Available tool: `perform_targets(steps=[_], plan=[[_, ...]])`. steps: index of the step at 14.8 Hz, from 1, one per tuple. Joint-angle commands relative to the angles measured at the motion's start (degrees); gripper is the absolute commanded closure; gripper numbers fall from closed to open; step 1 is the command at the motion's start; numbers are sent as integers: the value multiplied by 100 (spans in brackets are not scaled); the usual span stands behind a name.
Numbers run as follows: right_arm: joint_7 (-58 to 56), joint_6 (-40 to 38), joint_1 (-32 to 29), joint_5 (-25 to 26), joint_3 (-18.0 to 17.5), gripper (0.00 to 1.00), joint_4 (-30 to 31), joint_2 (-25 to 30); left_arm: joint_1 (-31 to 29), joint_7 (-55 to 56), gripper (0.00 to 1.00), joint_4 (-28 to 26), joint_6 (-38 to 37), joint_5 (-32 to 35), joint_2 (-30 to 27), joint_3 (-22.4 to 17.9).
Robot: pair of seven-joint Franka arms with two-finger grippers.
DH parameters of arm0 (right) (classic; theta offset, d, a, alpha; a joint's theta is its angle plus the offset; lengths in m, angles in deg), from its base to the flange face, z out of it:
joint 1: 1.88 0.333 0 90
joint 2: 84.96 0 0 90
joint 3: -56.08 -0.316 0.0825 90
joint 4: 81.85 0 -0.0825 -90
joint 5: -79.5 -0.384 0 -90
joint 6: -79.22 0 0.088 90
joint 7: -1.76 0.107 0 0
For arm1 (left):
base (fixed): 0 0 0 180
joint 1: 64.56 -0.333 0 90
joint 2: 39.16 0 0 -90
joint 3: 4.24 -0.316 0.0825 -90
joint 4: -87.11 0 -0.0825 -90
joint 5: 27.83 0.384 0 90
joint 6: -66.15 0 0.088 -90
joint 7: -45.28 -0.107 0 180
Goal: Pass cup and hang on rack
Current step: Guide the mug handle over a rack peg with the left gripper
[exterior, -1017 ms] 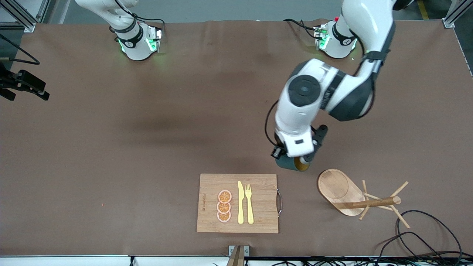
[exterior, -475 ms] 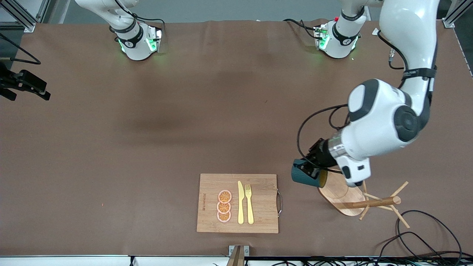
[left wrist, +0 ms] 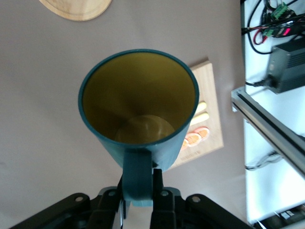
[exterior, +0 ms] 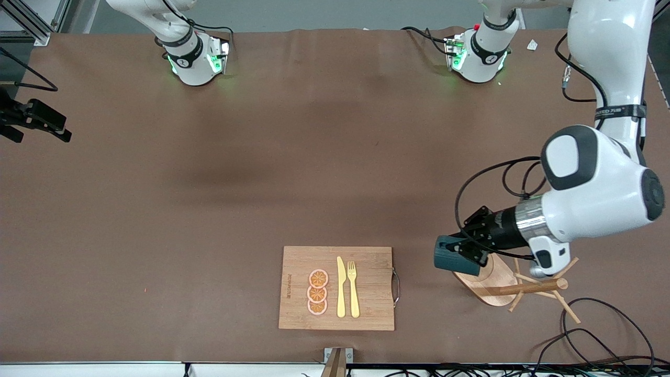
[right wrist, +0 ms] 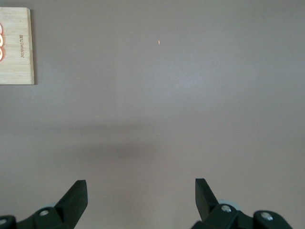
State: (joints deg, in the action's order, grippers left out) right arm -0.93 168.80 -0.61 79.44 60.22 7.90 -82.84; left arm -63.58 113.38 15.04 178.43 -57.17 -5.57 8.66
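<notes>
My left gripper (exterior: 472, 252) is shut on the teal handle (left wrist: 137, 175) of the cup (exterior: 453, 260). It holds the cup on its side in the air, over the edge of the rack's oval base (exterior: 494, 287). The left wrist view looks into the cup (left wrist: 138, 109) and shows its yellowish inside. The wooden rack (exterior: 534, 287) stands near the front edge at the left arm's end of the table, its pegs pointing outward. A corner of its base (left wrist: 76, 7) shows in the left wrist view. My right gripper (right wrist: 141, 188) is open over bare brown table, holding nothing.
A bamboo cutting board (exterior: 366, 314) lies near the front edge, with orange slices (exterior: 317, 292), a yellow knife (exterior: 341, 287) and a fork (exterior: 353, 288) on it. Black cables (exterior: 602, 335) loop on the table close to the rack.
The left arm has swung toward its own end of the table and turned its wrist. It carried the cup from beside the board's corner to over the rack's base. The right gripper has not moved.
</notes>
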Motion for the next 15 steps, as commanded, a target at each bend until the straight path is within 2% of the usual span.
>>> perform_targets(steps=[1, 10, 15], plan=[[93, 15, 4, 15, -18, 0, 166, 157, -274, -349, 100, -18, -48, -475, 42, 29], [93, 15, 4, 15, -18, 0, 166, 157, -757, -788, 100, -18, -206, -1266, 227, 29], [93, 15, 4, 15, -27, 0, 166, 157, -1065, -1307, 100, -9, -636, -1784, 323, 29]])
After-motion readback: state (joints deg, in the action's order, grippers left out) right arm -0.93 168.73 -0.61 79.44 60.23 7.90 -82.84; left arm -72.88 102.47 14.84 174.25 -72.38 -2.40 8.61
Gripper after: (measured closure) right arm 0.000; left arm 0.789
